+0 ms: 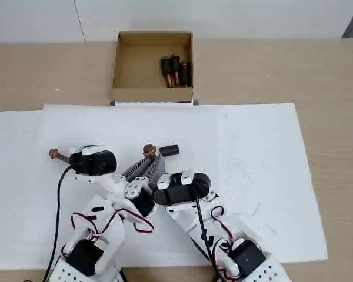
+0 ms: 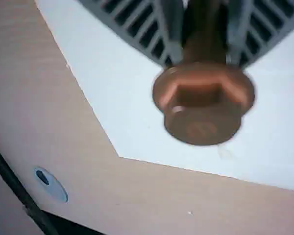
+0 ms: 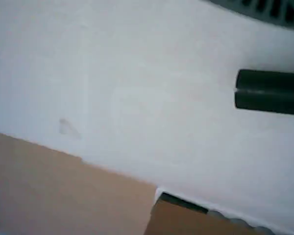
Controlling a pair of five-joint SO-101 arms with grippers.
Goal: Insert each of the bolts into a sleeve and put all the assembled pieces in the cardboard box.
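Clamping a copper hex-flanged bolt (image 2: 203, 105), ribbed grey left gripper (image 2: 204, 46); right gripper (image 1: 148, 160) state unclear; smooth black sleeve (image 3: 269, 92)

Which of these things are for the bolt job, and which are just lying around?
For the job: held bolt in the left gripper, second bolt, black sleeve, cardboard box, assembled pieces inside it.
Just lying about: white sheet, table, black cable.

Copper and black on white, tan.
copper-coloured hex-head metal bolt (image 2: 203, 105); grey slatted plastic fingers (image 2: 132, 19); matte black cylindrical sleeve (image 3: 269, 92); plain white paper sheet (image 1: 253, 153); brown cardboard box (image 1: 153, 94); tan wood-grain table (image 1: 329, 70).
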